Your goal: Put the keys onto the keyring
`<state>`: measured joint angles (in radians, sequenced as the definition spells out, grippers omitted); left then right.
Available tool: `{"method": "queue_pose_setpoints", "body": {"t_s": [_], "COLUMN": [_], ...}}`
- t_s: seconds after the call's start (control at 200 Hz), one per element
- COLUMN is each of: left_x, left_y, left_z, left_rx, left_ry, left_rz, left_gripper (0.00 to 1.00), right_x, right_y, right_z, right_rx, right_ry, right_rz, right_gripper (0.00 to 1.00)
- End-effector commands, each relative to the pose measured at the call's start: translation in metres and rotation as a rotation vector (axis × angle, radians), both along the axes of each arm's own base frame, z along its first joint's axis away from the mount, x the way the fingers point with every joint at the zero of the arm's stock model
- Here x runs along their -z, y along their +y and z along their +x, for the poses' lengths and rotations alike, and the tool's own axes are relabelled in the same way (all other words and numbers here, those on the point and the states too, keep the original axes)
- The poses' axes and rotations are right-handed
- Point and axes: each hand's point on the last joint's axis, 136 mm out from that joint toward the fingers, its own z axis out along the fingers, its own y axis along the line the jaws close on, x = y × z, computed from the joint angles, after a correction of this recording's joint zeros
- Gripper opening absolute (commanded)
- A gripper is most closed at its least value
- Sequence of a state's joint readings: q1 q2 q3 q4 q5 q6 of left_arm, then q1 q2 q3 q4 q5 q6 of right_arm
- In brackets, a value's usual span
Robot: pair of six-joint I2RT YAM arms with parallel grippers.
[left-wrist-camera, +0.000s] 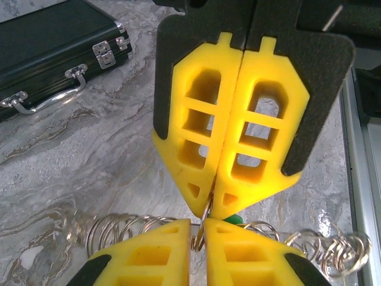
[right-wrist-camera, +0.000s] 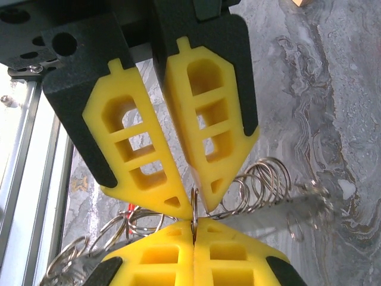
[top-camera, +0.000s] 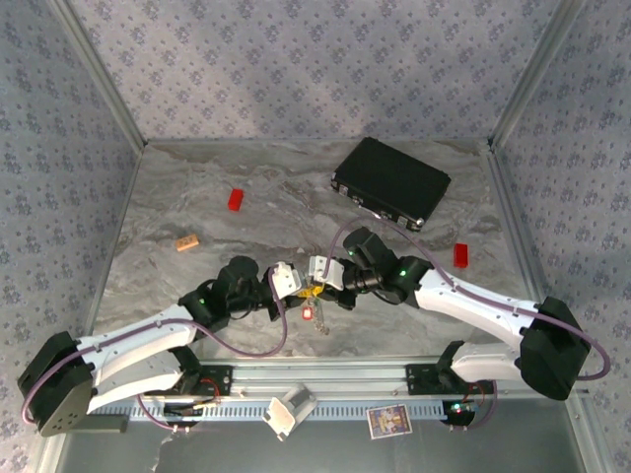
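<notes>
L gripper (left-wrist-camera: 199, 241) & R gripper (right-wrist-camera: 193, 238) meet tip to tip, near-centre. R jaws are together, pinching one thin loop of the keyring (right-wrist-camera: 262, 185); L jaws are still closing on it. Its coils run near-far across the tips. Green key (left-wrist-camera: 233, 219) is just beside the R tips, red key (top-camera: 309, 313) just near of them. Arms equally close. Card (top-camera: 389, 422) on near rail too small to read.

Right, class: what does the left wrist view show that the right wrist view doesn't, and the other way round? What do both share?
Left wrist view: the black case with silver latches, and a green key head. Right wrist view: a corner of a tan block. Shared: the left gripper and right gripper, tip to tip, the right pinching one metal ring, silvery coils either side.
</notes>
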<state>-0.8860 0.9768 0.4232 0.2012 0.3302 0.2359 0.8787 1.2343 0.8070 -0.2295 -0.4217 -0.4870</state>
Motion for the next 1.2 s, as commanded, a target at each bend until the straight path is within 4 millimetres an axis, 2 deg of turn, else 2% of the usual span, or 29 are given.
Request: {"method": "queue_pose_setpoints", "body": {"t_s": [0.0,0.08,0.16,0.285,0.44,0.685,0.855,0.939,1.079,1.194], "left_x": [-0.014,-0.015,-0.016,-0.021,-0.028,-0.033,-0.034,-0.035,-0.034,-0.035], "left_y": [-0.010,-0.010,-0.009,-0.007,-0.005,-0.005,-0.007,-0.007,-0.007,-0.006], "left_z": [-0.006,-0.007,-0.008,-0.009,-0.009,-0.012,-0.013,-0.013,-0.014,-0.014], "left_rx": [0.057,0.062,0.064,0.053,0.041,0.053,0.068,0.068,0.072,0.071], "left_ry": [-0.017,-0.019,-0.024,-0.039,-0.054,-0.080,-0.086,-0.089,-0.087,-0.092], "left_rz": [-0.048,-0.053,-0.066,-0.114,-0.190,-0.227,-0.232,-0.235,-0.234,-0.235], "left_gripper": [0.08,0.00,0.00,0.00,0.00,0.00,0.00,0.00,0.00,0.00], "right_x": [-0.025,-0.024,-0.024,-0.031,-0.026,-0.008,-0.006,-0.008,-0.010,-0.011], "right_y": [0.013,0.011,0.006,-0.008,-0.019,-0.023,-0.016,-0.013,-0.014,-0.014], "right_z": [-0.001,-0.002,0.002,0.001,-0.001,0.003,0.000,-0.001,-0.002,-0.006], "right_rx": [-0.035,-0.032,-0.002,0.027,0.053,0.090,0.058,0.047,0.040,0.027], "right_ry": [-0.051,-0.054,-0.060,-0.015,0.058,0.076,0.103,0.105,0.100,0.105], "right_rz": [0.092,0.087,0.093,0.193,0.249,0.198,0.191,0.199,0.202,0.206], "right_gripper": [0.00,0.00,0.00,0.28,0.34,0.33,0.30,0.26,0.11,0.05]}}
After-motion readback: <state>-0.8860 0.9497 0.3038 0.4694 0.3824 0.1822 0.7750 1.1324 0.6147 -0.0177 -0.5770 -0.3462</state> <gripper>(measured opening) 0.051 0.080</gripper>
